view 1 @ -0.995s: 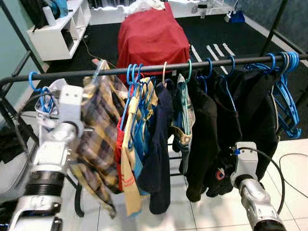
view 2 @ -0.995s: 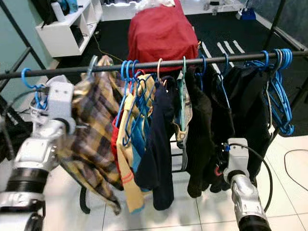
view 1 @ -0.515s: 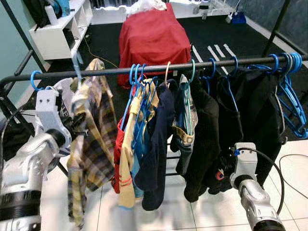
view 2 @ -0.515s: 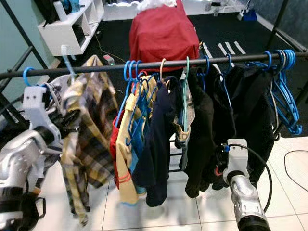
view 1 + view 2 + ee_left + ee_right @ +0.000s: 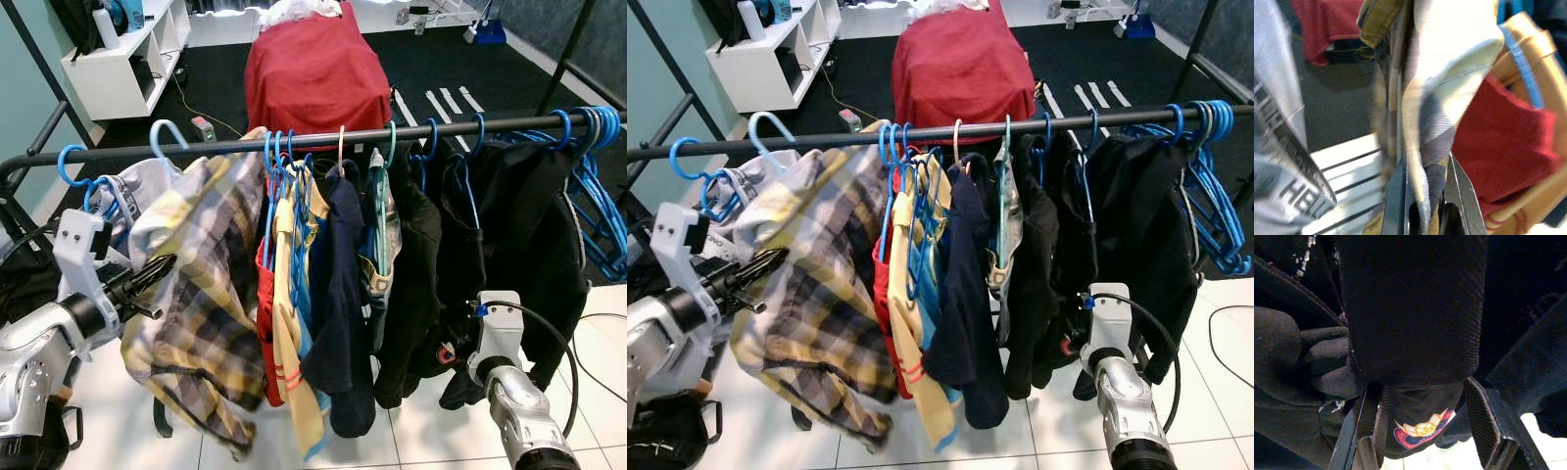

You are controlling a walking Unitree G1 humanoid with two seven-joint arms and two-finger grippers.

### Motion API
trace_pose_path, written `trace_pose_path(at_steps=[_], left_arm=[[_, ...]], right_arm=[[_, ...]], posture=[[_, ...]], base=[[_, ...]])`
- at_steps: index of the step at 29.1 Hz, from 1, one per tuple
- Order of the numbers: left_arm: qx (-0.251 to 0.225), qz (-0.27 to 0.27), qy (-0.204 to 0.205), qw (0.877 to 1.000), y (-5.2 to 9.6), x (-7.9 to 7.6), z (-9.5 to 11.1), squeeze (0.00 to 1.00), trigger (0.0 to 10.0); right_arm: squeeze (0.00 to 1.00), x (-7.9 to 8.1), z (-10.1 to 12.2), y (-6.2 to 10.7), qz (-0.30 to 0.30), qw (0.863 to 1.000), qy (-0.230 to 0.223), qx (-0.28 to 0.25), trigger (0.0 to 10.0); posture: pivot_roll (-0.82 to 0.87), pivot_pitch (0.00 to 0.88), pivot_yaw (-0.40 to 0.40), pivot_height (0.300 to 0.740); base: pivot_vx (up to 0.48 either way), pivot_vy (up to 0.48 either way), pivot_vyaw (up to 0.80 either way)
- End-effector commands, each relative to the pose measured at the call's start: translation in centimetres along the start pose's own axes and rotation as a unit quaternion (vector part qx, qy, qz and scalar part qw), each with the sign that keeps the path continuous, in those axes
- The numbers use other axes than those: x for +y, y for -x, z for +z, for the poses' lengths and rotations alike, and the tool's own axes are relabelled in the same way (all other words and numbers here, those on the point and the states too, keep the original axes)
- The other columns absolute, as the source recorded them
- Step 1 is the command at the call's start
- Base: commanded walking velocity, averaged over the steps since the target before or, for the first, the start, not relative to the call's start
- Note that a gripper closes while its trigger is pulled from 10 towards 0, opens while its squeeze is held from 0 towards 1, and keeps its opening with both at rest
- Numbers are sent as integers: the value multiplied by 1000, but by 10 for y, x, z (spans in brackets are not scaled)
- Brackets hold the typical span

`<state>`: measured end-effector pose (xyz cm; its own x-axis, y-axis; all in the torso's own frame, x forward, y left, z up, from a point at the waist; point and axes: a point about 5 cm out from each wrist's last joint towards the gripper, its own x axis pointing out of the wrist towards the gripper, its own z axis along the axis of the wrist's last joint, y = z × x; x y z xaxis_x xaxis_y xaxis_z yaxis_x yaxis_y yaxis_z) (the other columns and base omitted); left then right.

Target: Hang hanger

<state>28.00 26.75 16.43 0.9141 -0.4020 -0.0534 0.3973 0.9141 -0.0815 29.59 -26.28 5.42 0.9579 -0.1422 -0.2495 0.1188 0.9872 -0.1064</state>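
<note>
Right now the left gripper [image 5: 162, 269] reaches out from the robot's left side, its black fingers [image 5: 1400, 196] pinched on a fold of the yellow plaid shirt [image 5: 201, 304]. That shirt sits on a light blue hanger [image 5: 168, 132], whose hook stands just above the black clothes rail [image 5: 235, 147], at its left end; I cannot tell whether the hook actually rests on the bar. The shirt billows out toward the robot, tilted away from the row.

Lower on the right, the right gripper [image 5: 1425, 426] is pushed in among the black garments [image 5: 460, 245], its fingers spread apart around a black sleeve with a red and gold embroidered badge [image 5: 1422, 428]; whether they press on the cloth I cannot tell.

Just beside the plaid shirt hang a red garment [image 5: 266, 323], and a tan one [image 5: 294, 362] on blue hangers and a navy one [image 5: 338, 284] on a beige hanger. A bunch of bare blue hangers [image 5: 593, 186] crowds the rail's right end. A grey shirt [image 5: 1283, 171] behind the plaid one bears the letters "HEL". Beyond the rail stands something draped in a red cloth [image 5: 313, 69], with a white shelf unit [image 5: 122, 69] to its left.
</note>
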Motion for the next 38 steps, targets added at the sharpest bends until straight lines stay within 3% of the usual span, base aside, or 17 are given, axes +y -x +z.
trace_pose_path(at_steps=[1, 3, 7, 11, 14, 19, 23, 26, 27, 30, 31, 34, 35, 38], left_arm=[[6, 16, -8, 1000, 6, 5, -7, 0, 10000], [17, 17, -10, 1000, 7, 6, -12, 0, 10000], [78, 15, -13, 997, 20, 11, -44, 0, 10000], [85, -8, -9, 996, 23, 7, -48, 0, 10000], [87, -28, -7, 996, 21, 1, -50, 0, 10000], [122, -32, -32, 991, 9, -12, -73, 0, 10000], [125, -44, -40, 990, 6, -15, -78, 0, 10000], [131, -66, -51, 988, 8, -14, -76, 0, 10000], [143, -92, -67, 983, 16, -8, -70, 0, 10000], [148, -100, -73, 981, 19, -5, -68, 0, 10000], [160, -118, -80, 977, 26, 0, -65, 0, 10000], [160, -118, -80, 977, 26, 0, -65, 0, 10000], [181, -154, -88, 967, 39, 5, -60, 0, 10000], [197, -185, -92, 959, 48, 8, -56, 0, 10000]], right_arm=[[0, 5, -7, 1, 6, 1000, -2, 16, 10000], [0, 5, -7, 1, 6, 1000, -2, 16, 10000], [0, 7, -7, 1, 12, 1000, 2, 17, 10000], [0, 9, -9, 2, 27, 999, 9, 21, 10000], [0, 15, -16, 3, 52, 998, 20, 44, 10000], [0, 24, -43, 10, 78, 990, 46, 107, 10000], [0, 25, -46, 10, 91, 988, 47, 117, 10000], [0, 29, -46, 12, 138, 981, 54, 122, 10000], [0, 34, -45, 17, 214, 968, 48, 122, 10000], [0, 35, -44, 20, 243, 961, 44, 122, 10000], [0, 32, -42, 25, 285, 950, 46, 119, 10000], [0, 32, -42, 25, 285, 950, 46, 119, 10000], [0, 22, -34, 33, 324, 940, 26, 109, 10000], [0, 16, -27, 40, 355, 930, 13, 99, 10000]], posture=[[-101, 144, 76, 740], [-101, 144, 76, 740], [-104, 145, 81, 740], [-103, 146, 82, 740], [-100, 144, 79, 740], [-105, 133, 75, 740], [-109, 129, 72, 740], [-113, 125, 69, 740], [-112, 121, 68, 740], [-112, 121, 68, 740], [-112, 120, 66, 740], [-112, 120, 66, 740], [-114, 122, 64, 740], [-115, 123, 65, 740]], base=[[0, 0, 0], [0, 0, 0], [0, 0, 0], [0, 0, 0], [0, 0, 0], [0, 0, 0], [0, 0, 0], [0, 0, 0], [0, 0, 0], [0, 0, 0], [0, 0, 0], [0, 0, 0], [0, 0, 0], [0, 0, 0]])
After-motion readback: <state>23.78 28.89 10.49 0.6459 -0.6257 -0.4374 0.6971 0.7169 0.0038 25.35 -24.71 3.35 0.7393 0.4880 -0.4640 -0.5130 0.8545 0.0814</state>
